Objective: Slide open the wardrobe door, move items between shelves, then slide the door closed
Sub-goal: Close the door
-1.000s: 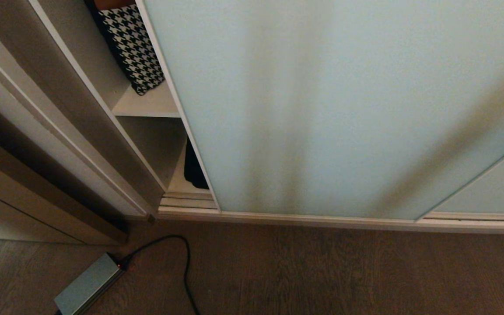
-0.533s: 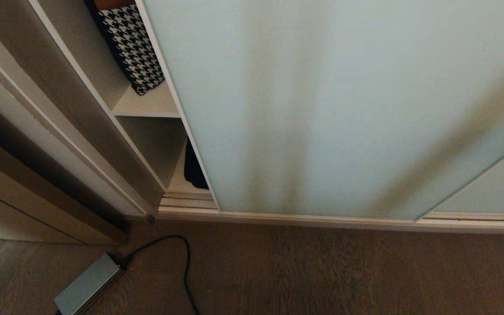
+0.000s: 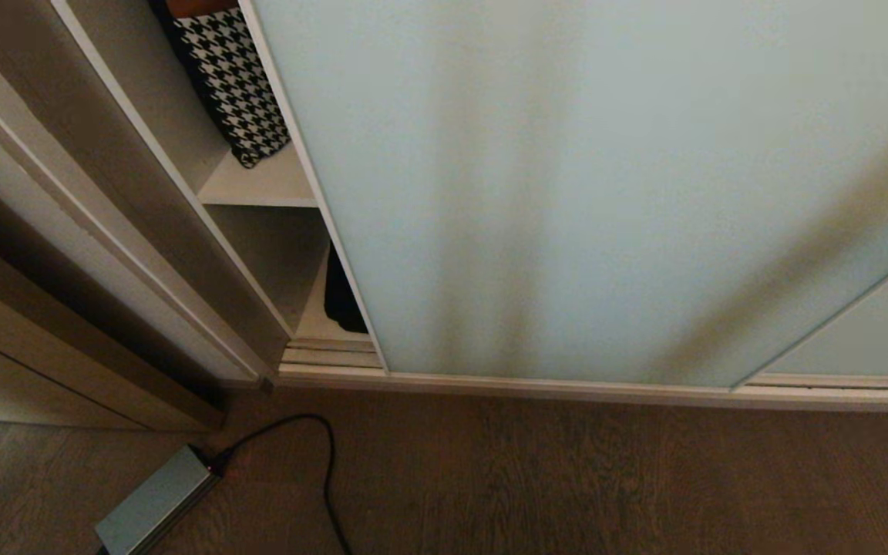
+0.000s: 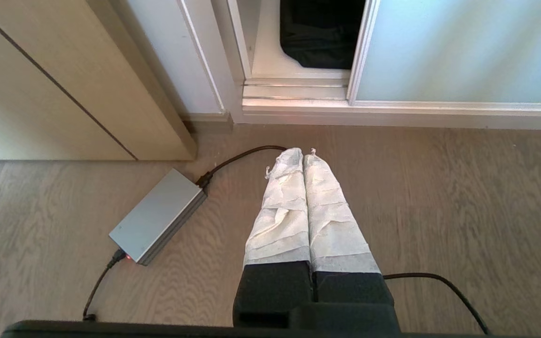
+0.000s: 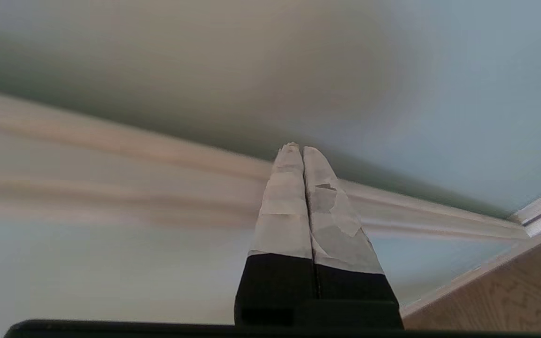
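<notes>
The left tool (image 4: pixel 302 157) hangs over the wood floor (image 4: pixel 439 197), its taped fingers (image 4: pixel 282 206) pressed together. A grey power brick (image 4: pixel 158 216) lies beside it. Ahead, a black bag (image 4: pixel 320 33) sits behind the sliding wardrobe door (image 4: pixel 463 51).

The sliding door (image 3: pixel 606 185) is frosted glass, matt and smooth, in a thin off-white painted frame. The shelf (image 3: pixel 259 185) is a plain white matt board. On it stands a woven cloth cushion (image 3: pixel 232 85) in black-and-white houndstooth; lower down lies a soft black fabric bag (image 4: pixel 320 33). The floor (image 3: pixel 567 478) is wood-grain plank — dull, lightly textured. The power brick (image 4: pixel 158 216) looks like brushed grey metal, its cable (image 4: pixel 237 157) black rubber. The fingers (image 4: pixel 294 206) of both grippers are wrapped in wrinkled white tape over matt black plastic.
</notes>
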`<state>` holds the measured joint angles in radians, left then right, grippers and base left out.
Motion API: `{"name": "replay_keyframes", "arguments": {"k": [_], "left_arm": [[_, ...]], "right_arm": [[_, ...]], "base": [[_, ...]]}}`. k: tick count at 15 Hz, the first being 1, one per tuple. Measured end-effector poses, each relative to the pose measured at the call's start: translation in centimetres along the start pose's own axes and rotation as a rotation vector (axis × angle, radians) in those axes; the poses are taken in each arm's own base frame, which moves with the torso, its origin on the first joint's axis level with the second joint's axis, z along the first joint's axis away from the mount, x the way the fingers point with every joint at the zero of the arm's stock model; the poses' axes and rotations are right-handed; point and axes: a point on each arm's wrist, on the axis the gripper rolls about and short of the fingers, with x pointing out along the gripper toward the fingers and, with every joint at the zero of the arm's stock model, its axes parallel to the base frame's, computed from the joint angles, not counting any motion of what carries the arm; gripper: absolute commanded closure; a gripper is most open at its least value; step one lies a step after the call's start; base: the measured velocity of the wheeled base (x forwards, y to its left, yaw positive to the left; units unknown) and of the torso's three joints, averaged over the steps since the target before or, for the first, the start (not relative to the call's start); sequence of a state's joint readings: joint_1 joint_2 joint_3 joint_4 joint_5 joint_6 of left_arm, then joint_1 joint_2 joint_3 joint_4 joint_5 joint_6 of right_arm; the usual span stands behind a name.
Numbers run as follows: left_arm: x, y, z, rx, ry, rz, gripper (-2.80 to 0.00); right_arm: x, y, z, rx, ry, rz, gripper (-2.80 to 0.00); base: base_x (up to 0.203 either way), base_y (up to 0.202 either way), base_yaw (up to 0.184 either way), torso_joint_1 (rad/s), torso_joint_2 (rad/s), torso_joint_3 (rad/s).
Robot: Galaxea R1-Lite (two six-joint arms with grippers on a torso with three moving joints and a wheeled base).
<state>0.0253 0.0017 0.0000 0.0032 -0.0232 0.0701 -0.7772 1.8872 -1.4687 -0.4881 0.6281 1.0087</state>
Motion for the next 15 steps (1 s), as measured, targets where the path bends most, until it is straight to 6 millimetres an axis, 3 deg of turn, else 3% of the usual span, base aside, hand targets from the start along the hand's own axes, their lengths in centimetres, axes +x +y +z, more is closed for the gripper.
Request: {"name": "replay_keyframes", "arguments": {"k": [10,15], "left_arm": [[0.0,0.0,0.0,0.0,0.0,0.0,0.0],[0.0,0.0,0.0,0.0,0.0,0.0,0.0]], "right_arm": [[1.6,0.0,-1.8,0.011,0.042,0.004,0.0],[1.1,0.6,-2.4,0.009,0.046,0.003,0.0]], "base": [[0.0,0.0,0.0,0.0,0.0,0.0],[0.0,0.0,0.0,0.0,0.0,0.0]]}}
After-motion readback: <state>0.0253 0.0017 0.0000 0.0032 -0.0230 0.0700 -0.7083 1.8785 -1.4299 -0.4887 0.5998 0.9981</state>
